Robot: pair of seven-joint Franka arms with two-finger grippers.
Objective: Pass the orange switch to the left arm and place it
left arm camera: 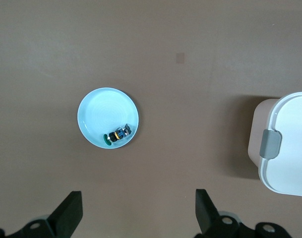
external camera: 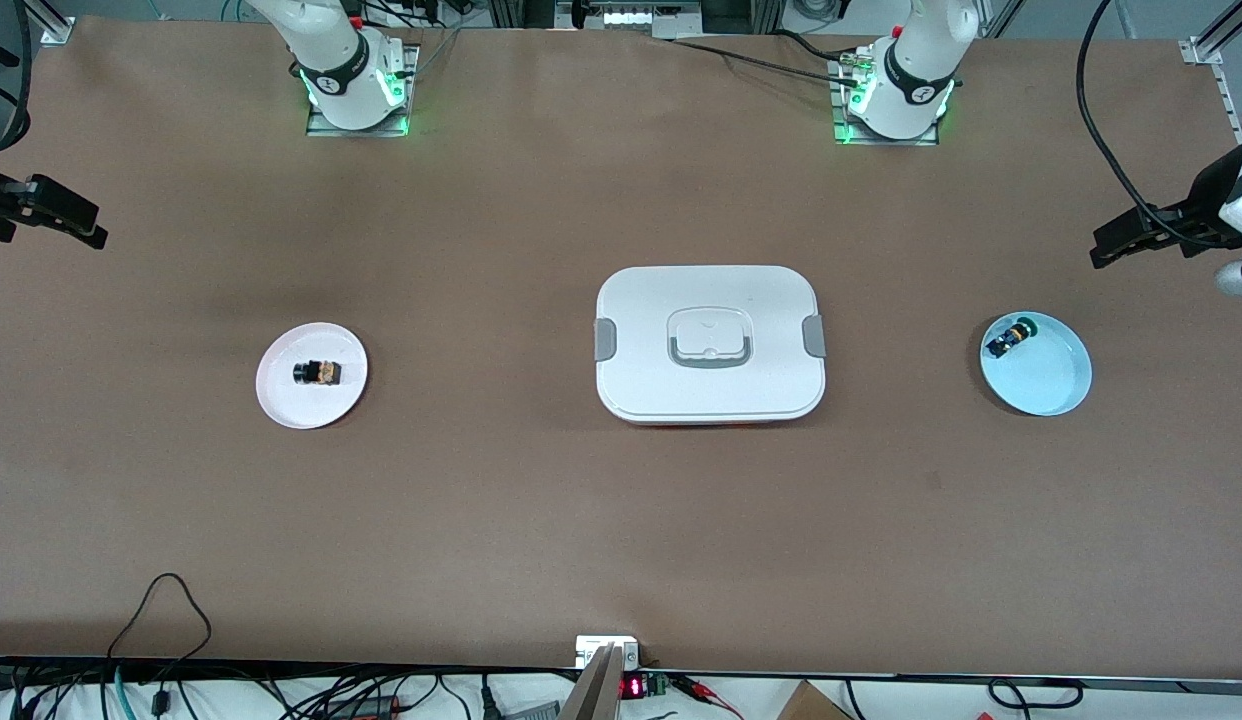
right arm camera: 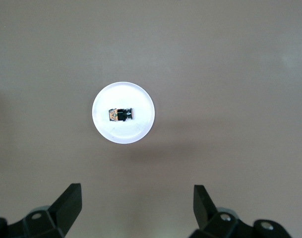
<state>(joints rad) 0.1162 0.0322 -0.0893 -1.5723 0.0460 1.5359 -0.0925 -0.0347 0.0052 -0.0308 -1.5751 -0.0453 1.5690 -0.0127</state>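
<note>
The orange switch [external camera: 317, 373], tiny and black with an orange-tan body, lies on a white plate [external camera: 281, 400] toward the right arm's end of the table. It also shows in the right wrist view [right arm camera: 120, 114]. My right gripper [right arm camera: 137, 194] is open and empty, high over bare table beside that plate, and shows at the edge of the front view [external camera: 51, 212]. The white box [external camera: 709, 343] stands mid-table, its corner also in the left wrist view [left arm camera: 284, 144]. My left gripper [left arm camera: 138, 198] is open and empty, high over the table [external camera: 1131, 238] near a blue plate.
The light blue plate [external camera: 1051, 385] toward the left arm's end holds a small blue-and-black part with a green end [external camera: 1009, 338]; both show in the left wrist view, the plate [left arm camera: 103, 111] and the part [left arm camera: 117, 135]. Cables run along the table's near edge.
</note>
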